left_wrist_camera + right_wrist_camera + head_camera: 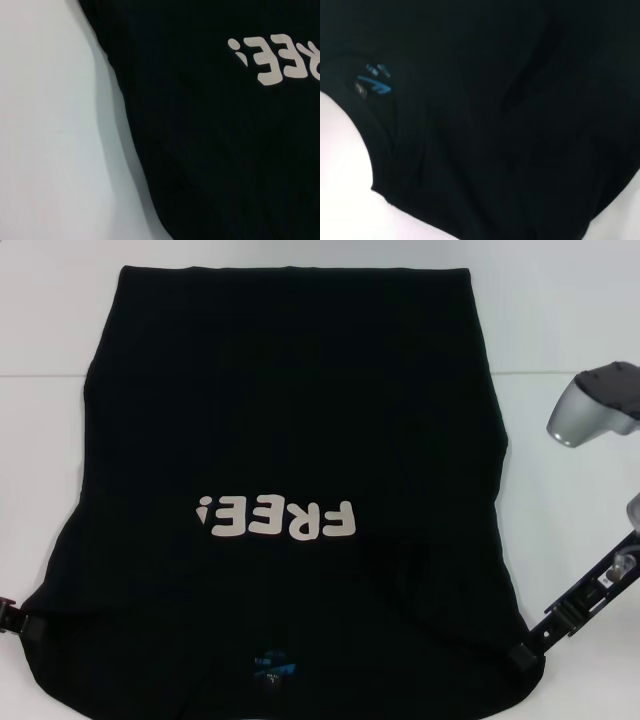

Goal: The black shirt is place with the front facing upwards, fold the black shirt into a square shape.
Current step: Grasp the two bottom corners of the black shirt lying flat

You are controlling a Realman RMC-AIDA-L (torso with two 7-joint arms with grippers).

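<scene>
Black shirt (290,440) spread on the surface (560,310), filling frame centre. Neck label (272,668) at bottom centre. Left pincer (25,630) at lower-left shirt edge, right pincer (525,680) at lower-right edge.

We saw the black shirt (290,440) covering most of the white table (40,360), leaving bare strips along the left, right and far edges where a gripper could pass. The left gripper (22,625) sat at the shirt's near left corner, the right gripper (528,652) at its near right corner, its arm crossing the right strip.
</scene>
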